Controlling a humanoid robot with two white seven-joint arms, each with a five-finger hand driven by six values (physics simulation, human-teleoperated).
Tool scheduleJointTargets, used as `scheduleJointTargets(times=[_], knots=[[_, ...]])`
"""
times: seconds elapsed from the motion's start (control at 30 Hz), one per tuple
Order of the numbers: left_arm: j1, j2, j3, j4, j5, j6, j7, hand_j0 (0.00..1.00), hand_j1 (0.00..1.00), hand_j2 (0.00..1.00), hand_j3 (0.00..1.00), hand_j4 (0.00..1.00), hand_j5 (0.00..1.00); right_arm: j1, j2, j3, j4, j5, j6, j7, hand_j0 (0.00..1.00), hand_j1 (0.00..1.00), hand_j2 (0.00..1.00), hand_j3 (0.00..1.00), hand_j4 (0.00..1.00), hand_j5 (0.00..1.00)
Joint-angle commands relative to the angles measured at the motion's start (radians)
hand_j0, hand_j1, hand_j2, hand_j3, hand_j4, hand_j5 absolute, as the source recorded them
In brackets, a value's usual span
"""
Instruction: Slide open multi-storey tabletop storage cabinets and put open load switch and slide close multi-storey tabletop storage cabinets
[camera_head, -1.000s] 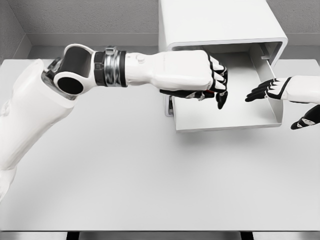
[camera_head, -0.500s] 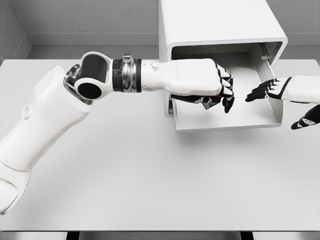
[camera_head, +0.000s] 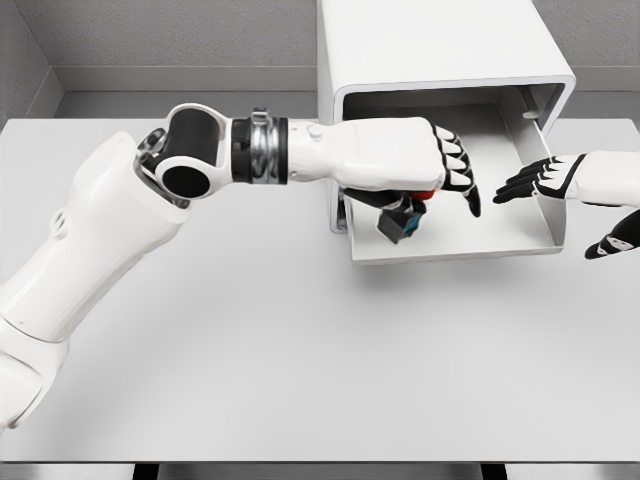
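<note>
Head view: switch (camera_head: 398, 222) hangs under my left hand (camera_head: 415, 165), fingers loosening, directly above the drawer (camera_head: 500, 240) floor; right hand (camera_head: 560, 178) waits spread nearby.

Your left hand (camera_head: 440, 175) and forearm span the open drawer (camera_head: 455, 240), blocking its left half, with the load switch (camera_head: 397, 224) below the palm. The drawer's right half lies free up to the right hand (camera_head: 560, 178) at its side wall. The desk (camera_head: 300, 360) in front gives open passage.
</note>
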Motion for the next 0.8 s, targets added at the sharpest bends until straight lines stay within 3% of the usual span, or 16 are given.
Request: scheduleJointTargets(times=[0.0,0.2,0.27,0.47,0.67,0.77], knots=[[0.000,-0.002,0.001,0.000,0.005,0.003,0.001,0.78,0.78,0.78,0.78,0.78,0.78,0.000,-0.002,-0.001,0.000,-0.007,0.003,0.000,1.00,1.00,1.00,1.00,1.00,1.00],[-0.002,-0.005,0.001,0.000,0.005,0.003,0.001,0.89,0.89,0.89,0.89,0.89,0.89,0.000,-0.002,-0.001,0.000,-0.007,0.003,0.000,1.00,1.00,1.00,1.00,1.00,1.00],[-0.006,-0.005,0.004,0.000,0.008,0.003,0.001,1.00,1.00,1.00,1.00,1.00,1.00,0.000,-0.002,-0.001,0.000,-0.007,0.003,0.000,1.00,1.00,1.00,1.00,1.00,1.00],[-0.014,0.001,0.019,-0.026,0.034,0.003,0.001,1.00,1.00,1.00,1.00,1.00,1.00,0.000,-0.002,-0.001,0.000,-0.007,0.003,0.000,1.00,1.00,1.00,1.00,1.00,1.00],[-0.023,0.078,0.038,-0.176,0.151,0.003,0.001,1.00,1.00,1.00,1.00,1.00,1.00,0.000,-0.002,-0.001,0.000,-0.007,0.003,0.000,1.00,1.00,1.00,1.00,1.00,1.00],[-0.040,0.104,0.044,-0.182,0.166,0.003,0.001,1.00,1.00,1.00,1.00,1.00,1.00,0.000,0.000,-0.001,0.000,-0.007,0.003,0.000,1.00,1.00,1.00,1.00,1.00,1.00]])
